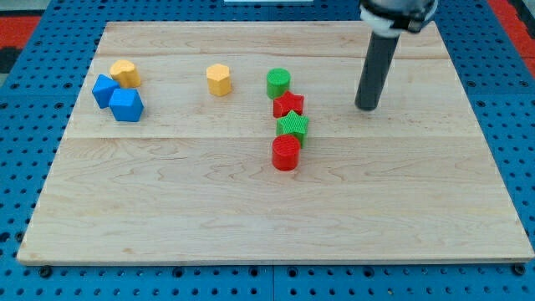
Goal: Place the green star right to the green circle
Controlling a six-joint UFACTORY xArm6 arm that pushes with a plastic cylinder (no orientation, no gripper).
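Pale wooden planks make up the surface (251, 226), which lies on a blue pegboard (25, 167). The arm carries no fingers, only a straight dark rod; its tip (366, 109) rests on the surface in the far right part, well apart from every block and to the right of the central column.

That column runs from far to near. The green circle block (278, 83) stands farthest. The red star block (288, 104) sits just nearer, touching or almost touching it. The green star block (293, 127) comes next, close against the red star. The red cylinder block (286, 153) is nearest, right against the green star. So the green star lies nearer than the green circle and only slightly to its right, with the red star between them.

A yellow hexagonal block (219, 79) stands alone to the left of the green circle. At the far left, a yellow block (125, 73) sits just beside two blue blocks: one blue block (104, 90) at the left and one blue cube-like block (127, 105) nearer.
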